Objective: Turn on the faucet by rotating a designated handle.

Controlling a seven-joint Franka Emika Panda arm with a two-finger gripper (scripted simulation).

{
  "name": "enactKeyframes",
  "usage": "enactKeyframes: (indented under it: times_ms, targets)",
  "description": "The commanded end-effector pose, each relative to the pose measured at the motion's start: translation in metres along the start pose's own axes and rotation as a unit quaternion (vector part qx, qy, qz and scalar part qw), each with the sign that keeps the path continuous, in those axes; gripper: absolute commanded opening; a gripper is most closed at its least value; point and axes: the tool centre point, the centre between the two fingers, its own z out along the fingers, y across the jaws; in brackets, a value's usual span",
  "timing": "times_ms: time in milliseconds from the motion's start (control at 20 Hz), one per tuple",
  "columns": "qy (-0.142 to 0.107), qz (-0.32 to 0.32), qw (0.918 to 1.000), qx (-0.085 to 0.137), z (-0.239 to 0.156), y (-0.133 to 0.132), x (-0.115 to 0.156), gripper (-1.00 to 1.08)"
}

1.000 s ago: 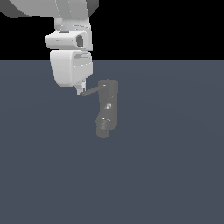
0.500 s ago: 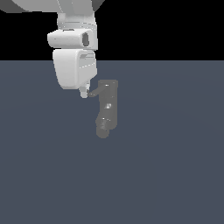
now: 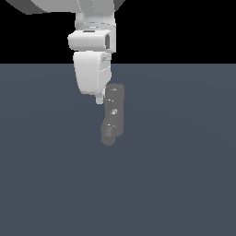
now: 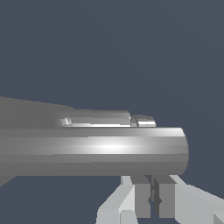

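No writing is seen. The dull grey upright cylindrical faucet [image 3: 114, 115] stands mid-scene on the flat blue-grey floor [image 3: 184, 175], long axis vertical, spout stub low. The white two-fingered gripper [image 3: 99, 99] is placed just left of its top, fingers [image 4: 142, 199] almost closed, nothing visibly held. The handle can be made out only in the wrist view.

One faucet [image 3: 113, 115] stands on the table [image 3: 184, 175], just beside the one hand [image 3: 99, 99]. One handle [image 4: 94, 151] shows close against the hand in the wrist view. One robot arm [image 3: 92, 50].
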Motion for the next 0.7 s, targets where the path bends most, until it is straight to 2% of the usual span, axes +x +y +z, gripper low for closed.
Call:
enactKeyframes:
  times_ms: [0,500,550,600,650]
  targets:
    - [0.0,0.008,1.0,0.0,0.0,-0.001,0.022,-1.0]
    - [0.001,0.009,1.0,0.0,-0.001,-0.001,0.08,-1.0]
    - [0.001,0.009,1.0,0.0,-0.001,-0.001,0.08,-1.0]
    - [0.0,-0.005,1.0,0.0,0.0,-0.002,0.061,-1.0]
    - [0.0,-0.005,1.0,0.0,0.0,-0.005,0.065,-1.0]
